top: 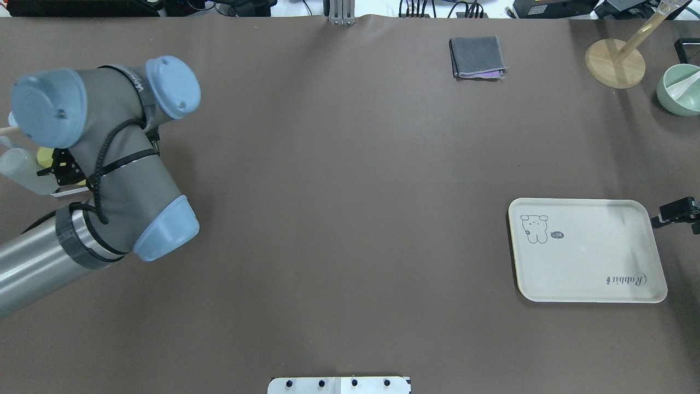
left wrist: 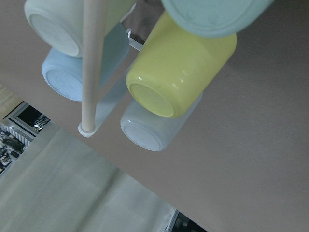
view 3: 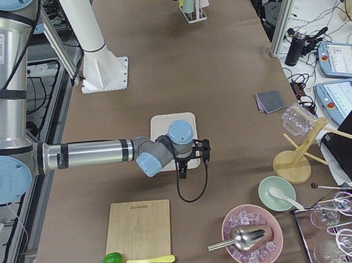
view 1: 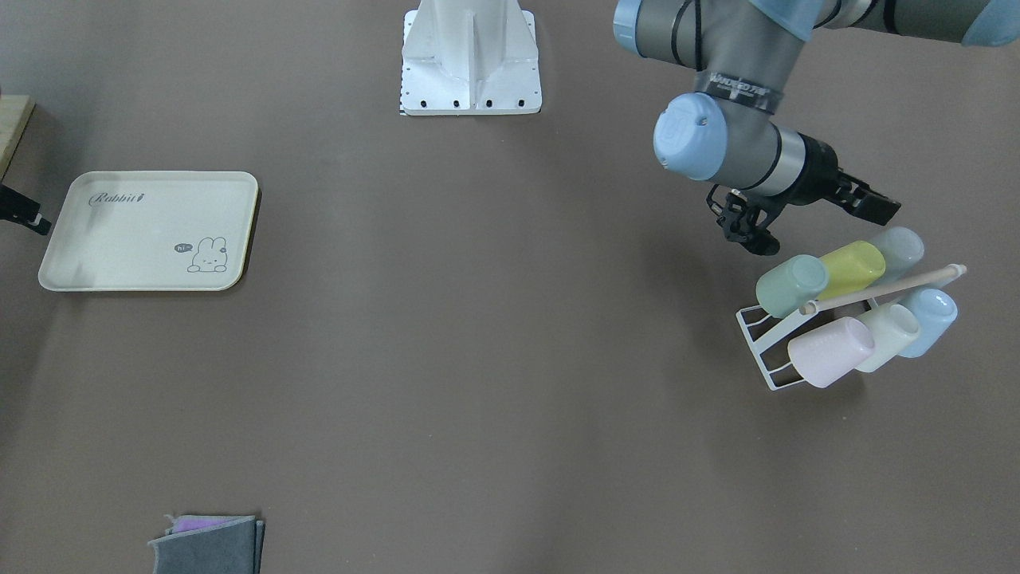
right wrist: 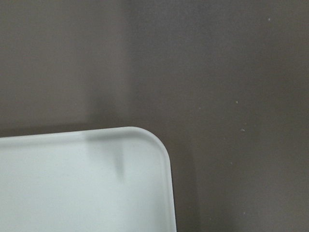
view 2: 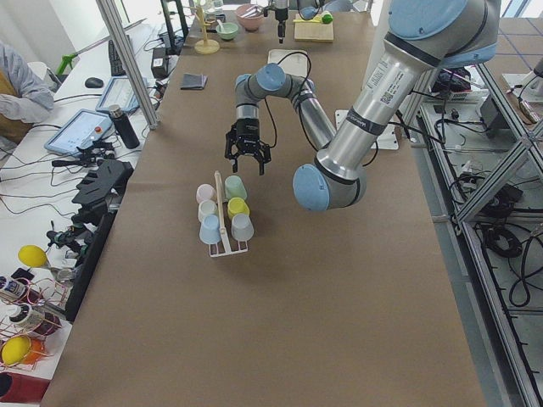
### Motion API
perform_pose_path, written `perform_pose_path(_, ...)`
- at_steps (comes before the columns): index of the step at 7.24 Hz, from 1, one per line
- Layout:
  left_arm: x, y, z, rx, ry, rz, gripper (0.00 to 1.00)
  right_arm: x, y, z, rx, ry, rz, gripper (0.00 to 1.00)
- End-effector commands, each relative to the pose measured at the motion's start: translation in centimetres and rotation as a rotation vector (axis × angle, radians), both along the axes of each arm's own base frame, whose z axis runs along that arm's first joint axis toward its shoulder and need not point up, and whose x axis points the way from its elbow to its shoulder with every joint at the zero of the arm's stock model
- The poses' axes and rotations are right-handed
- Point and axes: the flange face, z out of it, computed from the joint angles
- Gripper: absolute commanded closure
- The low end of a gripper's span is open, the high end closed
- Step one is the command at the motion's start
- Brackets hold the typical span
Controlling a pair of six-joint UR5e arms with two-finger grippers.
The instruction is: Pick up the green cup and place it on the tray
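- The green cup is seen at the right of the front-facing frame, tilted on a white wire rack that is stood on the table.
- The cup is set at the end of a row of three: the yellow cup is just beside it, and the grey-blue cup lies beyond that.
- A second row, made up of the pink cup, the cream cup and the blue cup, is carried on the other side of a wooden rod.
- The left gripper is seen in the left-side view just above the green cup and apart from it. Its fingers are spread, and nothing is gripped between them.
- In the left wrist view the green cup is cut off at the top right edge, and the yellow cup's base is shown near the centre.
- The tray is laid flat at the left of the front-facing frame, well apart from the rack.
- The right gripper is found at the right edge of the overhead frame, just beside the tray's short side. Its fingers are spread.
- One rounded tray corner is shown at the lower left of the right wrist view.
- A folded grey cloth is seen at the bottom left of the front-facing frame.
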Motion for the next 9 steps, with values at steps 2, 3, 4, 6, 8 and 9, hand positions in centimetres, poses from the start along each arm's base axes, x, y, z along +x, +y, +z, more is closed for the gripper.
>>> perform_pose_path(2, 6.2, -2.0, -0.5, 0.004, -0.131, 0.437, 0.01, -2.1, 0.5, 0.3, -0.001, 0.010, -0.045, 0.01)
perform_pose_path(3, 8.6, -1.0, 0.1, 0.052, -0.157, 0.505, 0.01, -2.4, 0.6, 0.4, -0.003, 0.011, -0.052, 0.01)
perform_pose_path(4, 9.4, -1.6, 1.0, 0.079, -0.200, 0.524, 0.01, -2.5, 0.8, 0.4, 0.006, 0.004, -0.054, 0.01)
perform_pose_path(6, 12.4, -0.2, 1.3, 0.104, -0.185, 0.580, 0.01, -2.6, 1.0, 0.7, 0.020, -0.002, -0.055, 0.01)
perform_pose_path(8, 12.7, 0.1, 1.9, 0.097, -0.195, 0.585, 0.01, -2.5, 1.2, 0.9, 0.024, -0.002, -0.055, 0.01)
perform_pose_path(9, 14.0, 1.2, 2.4, 0.088, -0.205, 0.613, 0.01, -2.6, 1.2, 0.9, 0.025, -0.001, -0.057, 0.02)
